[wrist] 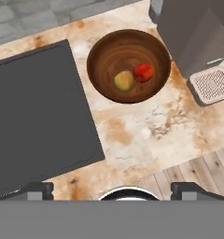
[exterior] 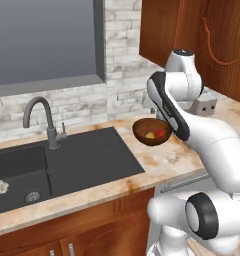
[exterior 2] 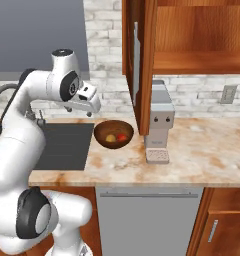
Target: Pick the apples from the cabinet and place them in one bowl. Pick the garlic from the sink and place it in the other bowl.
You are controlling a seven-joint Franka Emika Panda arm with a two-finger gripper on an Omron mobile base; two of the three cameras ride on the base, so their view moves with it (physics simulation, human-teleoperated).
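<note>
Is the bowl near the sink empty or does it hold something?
Not empty: the bowl holds the red apple and the yellow-green apple.

bowl point(wrist: 109, 53): we see glossy reddish-brown wood with ringed grain
sink point(exterior: 92, 160): we see matt black
desk point(wrist: 142, 135): we see polished mottled stone
tap point(exterior: 42, 117): we see dull grey metal
cabinet point(exterior 2: 192, 35): we see smooth reddish wood

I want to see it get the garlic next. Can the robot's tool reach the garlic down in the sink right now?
Probably yes. The garlic lies alone on the floor of the sink with nothing over it. The tool is open and empty above the bowl, so it must swing across and dip down.
</note>
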